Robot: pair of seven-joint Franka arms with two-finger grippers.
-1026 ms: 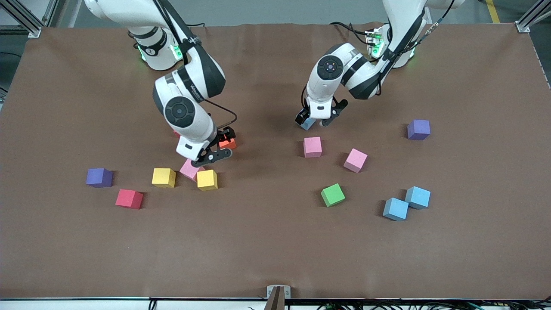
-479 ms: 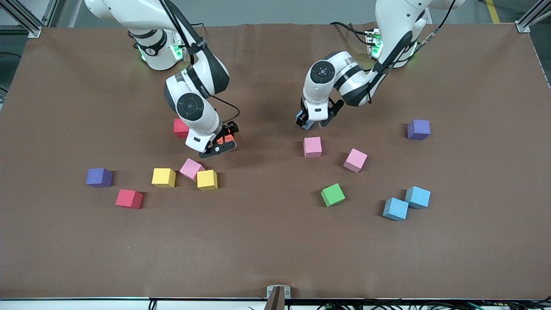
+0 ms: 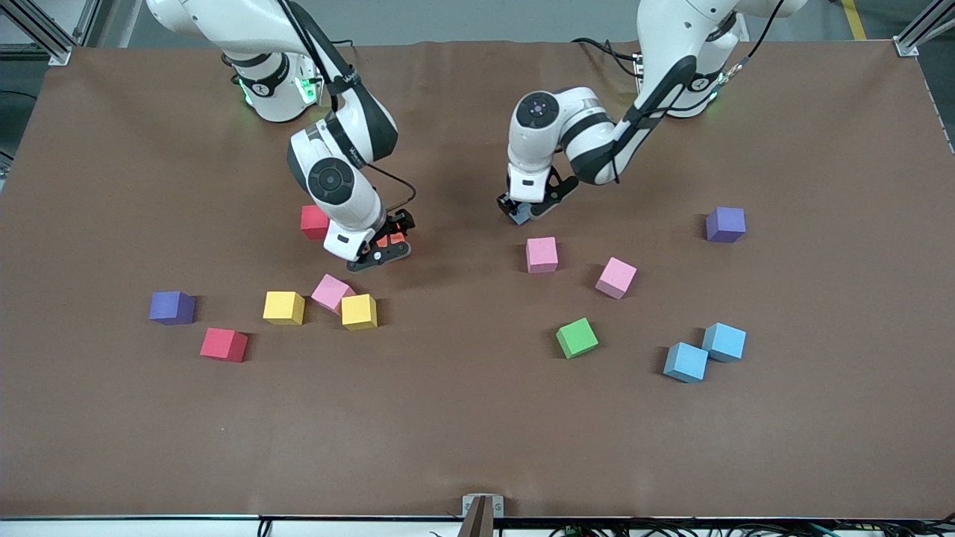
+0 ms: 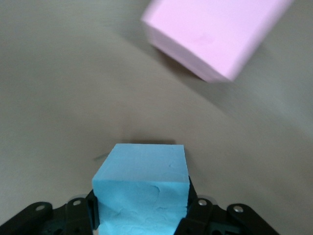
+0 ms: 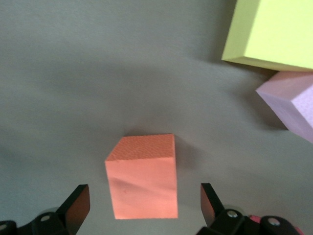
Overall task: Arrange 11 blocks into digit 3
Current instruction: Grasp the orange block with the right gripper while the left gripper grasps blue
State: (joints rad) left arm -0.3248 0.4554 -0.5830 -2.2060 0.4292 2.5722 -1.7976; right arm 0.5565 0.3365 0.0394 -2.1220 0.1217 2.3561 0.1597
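My left gripper (image 3: 522, 214) is shut on a light blue block (image 4: 142, 178) low at the mat, with a pink block (image 3: 542, 254) a little nearer the front camera. My right gripper (image 3: 379, 252) stands open astride the orange block (image 5: 143, 176), with a gap on each side. A red block (image 3: 314, 221) lies beside it. Two yellow blocks (image 3: 283, 307) (image 3: 359, 312) flank a pink one (image 3: 330, 291). Another red block (image 3: 224, 344), a pink (image 3: 616, 277), a green (image 3: 577, 337) and two light blue blocks (image 3: 686, 362) (image 3: 724, 341) lie scattered. No digit 3 is in view.
Two purple cubes lie on the brown mat (image 3: 477, 432), one at the right arm's end (image 3: 171, 307) and one at the left arm's end (image 3: 726, 224). A wide strip of bare mat runs along the edge nearest the front camera.
My left gripper closed on the light blue block and shifted slightly toward the right arm's end. My right gripper drew back from the pink and yellow blocks to the orange one, uncovering the red block.
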